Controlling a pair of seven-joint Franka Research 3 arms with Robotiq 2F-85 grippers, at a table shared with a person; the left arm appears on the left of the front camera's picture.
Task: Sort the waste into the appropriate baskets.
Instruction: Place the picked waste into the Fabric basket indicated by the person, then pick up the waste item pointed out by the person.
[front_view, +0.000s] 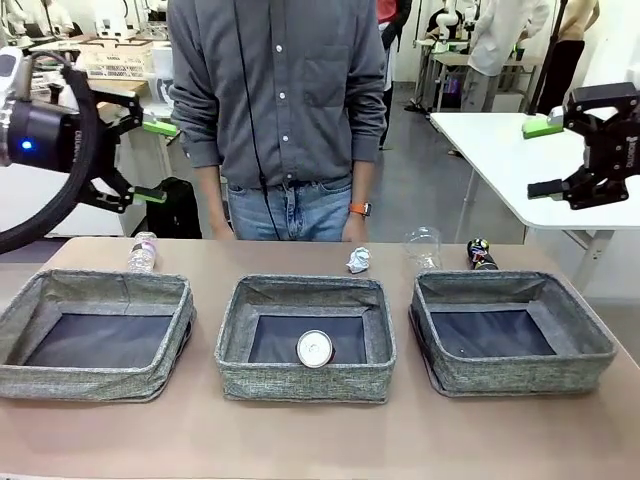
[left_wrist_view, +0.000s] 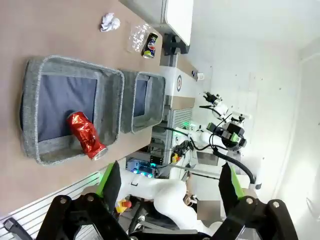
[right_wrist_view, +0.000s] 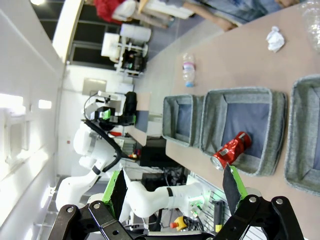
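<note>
Three grey woven baskets stand in a row: left (front_view: 90, 382), middle (front_view: 300, 380), right (front_view: 520, 372). A red soda can (front_view: 315, 348) lies in the middle basket (left_wrist_view: 30, 100), also seen as a dented red can (left_wrist_view: 86, 135) (right_wrist_view: 231, 150). Behind the baskets on the table lie a clear plastic bottle (front_view: 143, 252), a crumpled paper ball (front_view: 358, 260), a clear cup (front_view: 423, 247) and a dark can (front_view: 481, 254). My left gripper (front_view: 155, 161) (left_wrist_view: 168, 185) hangs open, high at the left. High at the right, my right gripper (front_view: 542, 158) (right_wrist_view: 175, 192) is open too. Both are empty.
A person in a grey shirt stands at the table's far edge, one hand (front_view: 355, 230) hanging close behind the paper ball. A white table (front_view: 490, 150) stands behind on the right. Bare tabletop (front_view: 320, 440) runs in front of the baskets.
</note>
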